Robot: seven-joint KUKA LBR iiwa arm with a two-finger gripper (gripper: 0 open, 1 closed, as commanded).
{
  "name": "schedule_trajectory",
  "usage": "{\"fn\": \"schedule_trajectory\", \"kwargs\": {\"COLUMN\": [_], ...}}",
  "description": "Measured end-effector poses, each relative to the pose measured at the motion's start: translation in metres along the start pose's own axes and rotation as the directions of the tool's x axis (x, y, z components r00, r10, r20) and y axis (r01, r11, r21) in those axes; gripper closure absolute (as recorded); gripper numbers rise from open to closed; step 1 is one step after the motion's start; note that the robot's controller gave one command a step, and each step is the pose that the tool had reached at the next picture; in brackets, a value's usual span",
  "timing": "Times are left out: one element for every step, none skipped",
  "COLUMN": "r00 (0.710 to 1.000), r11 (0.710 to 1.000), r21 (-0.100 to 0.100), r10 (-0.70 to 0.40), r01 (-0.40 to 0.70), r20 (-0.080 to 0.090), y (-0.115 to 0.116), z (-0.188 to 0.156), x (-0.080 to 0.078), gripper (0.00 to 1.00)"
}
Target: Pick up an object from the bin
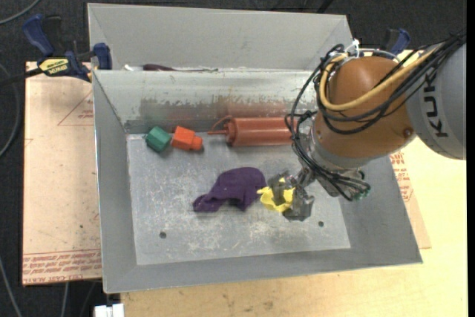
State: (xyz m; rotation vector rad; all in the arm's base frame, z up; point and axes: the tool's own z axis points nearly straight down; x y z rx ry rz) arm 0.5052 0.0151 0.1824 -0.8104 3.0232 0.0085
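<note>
hand: the hand [292, 203] is low in the bin [223, 243], near the floor, under the orange wrist cover and its cables.
hand state: apart, and I see no clear clamp on anything.
nearest thing: a small yellow lumpy thing [269, 196], right at the hand's tip on the side away from the arm.
key relation: the yellow thing sits right at the hand's tip, between its fingers.
long axis: too small and partly hidden to tell.
next past it: a purple floppy thing [236, 188], just beyond the yellow one on the same side and touching or nearly touching it.
behind hand: a brown-red cylinder [258, 131] toward the back wall, lying along that wall, near the wrist but apart from the hand.
far from hand: an orange block [187, 139] and a green block [157, 139], side by side, past the cylinder's far end.
step: my guess is closing in on the yellow thing, nothing lifted yet.
risk: the purple thing could snag or get dragged along.
</note>
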Motion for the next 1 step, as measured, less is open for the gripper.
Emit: {"fn": "schedule_trajectory", "kwargs": {"r00": [0.998], "r11": [0.998], "r21": [0.0], "r10": [0.062], "r01": [-0.062], "r20": [0.004], "y": [0.0032], "z": [-0.0898], "x": [-0.0026], "gripper": [1.0]}}
